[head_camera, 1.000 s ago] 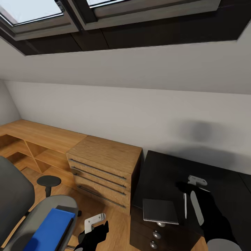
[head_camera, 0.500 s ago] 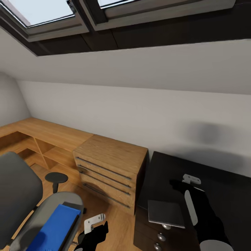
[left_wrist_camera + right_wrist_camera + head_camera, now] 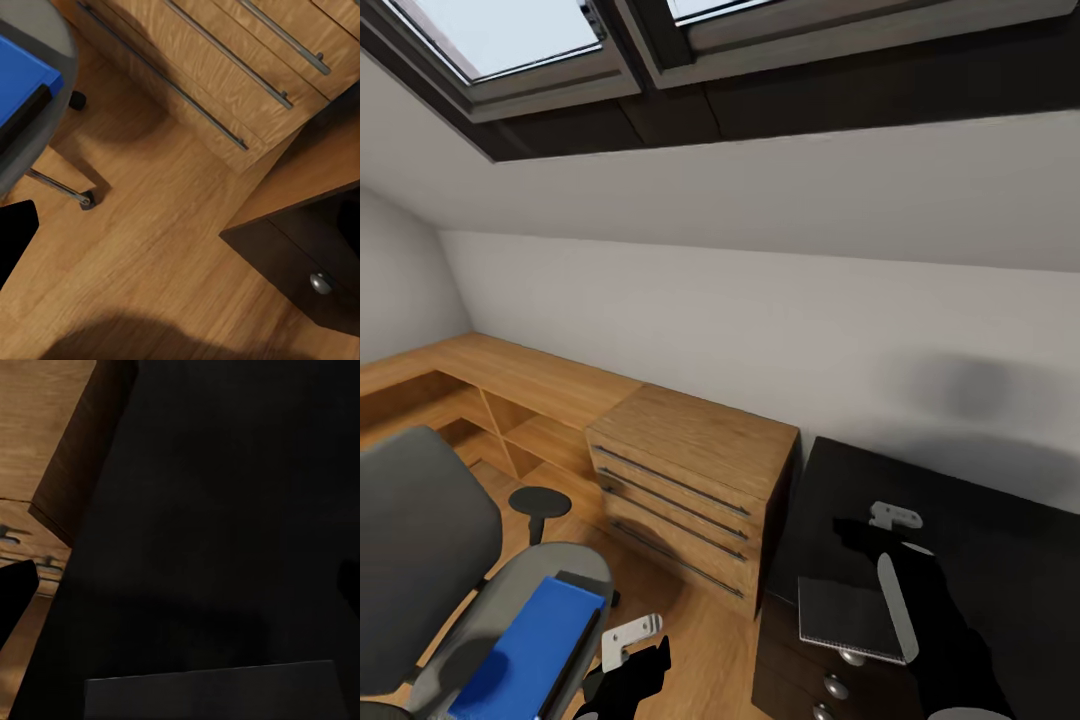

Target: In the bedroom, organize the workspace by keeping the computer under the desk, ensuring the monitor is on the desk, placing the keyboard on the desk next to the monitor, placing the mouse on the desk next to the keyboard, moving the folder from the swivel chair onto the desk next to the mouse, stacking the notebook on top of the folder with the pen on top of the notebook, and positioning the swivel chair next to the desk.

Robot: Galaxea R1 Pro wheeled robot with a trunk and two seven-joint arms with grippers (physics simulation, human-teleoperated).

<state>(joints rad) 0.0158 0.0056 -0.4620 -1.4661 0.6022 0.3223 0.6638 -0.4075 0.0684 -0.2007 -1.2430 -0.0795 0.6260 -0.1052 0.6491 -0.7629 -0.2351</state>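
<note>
Jaw state of the left gripper (image 3: 628, 640) and right gripper (image 3: 893, 517) cannot be told. Blue folder (image 3: 525, 655) lies on the swivel chair (image 3: 430, 560) (1 transfer pending); notebook (image 3: 850, 619) rests on the dark desk (image 3: 1000, 560), beside the right arm.

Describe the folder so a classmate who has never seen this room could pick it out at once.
Start at the grey swivel chair on the wooden floor, left of the wooden drawer unit. The folder lies flat on the chair's seat. It is the one bright blue thing here, unlike the dark notebook on the black desk.
</note>
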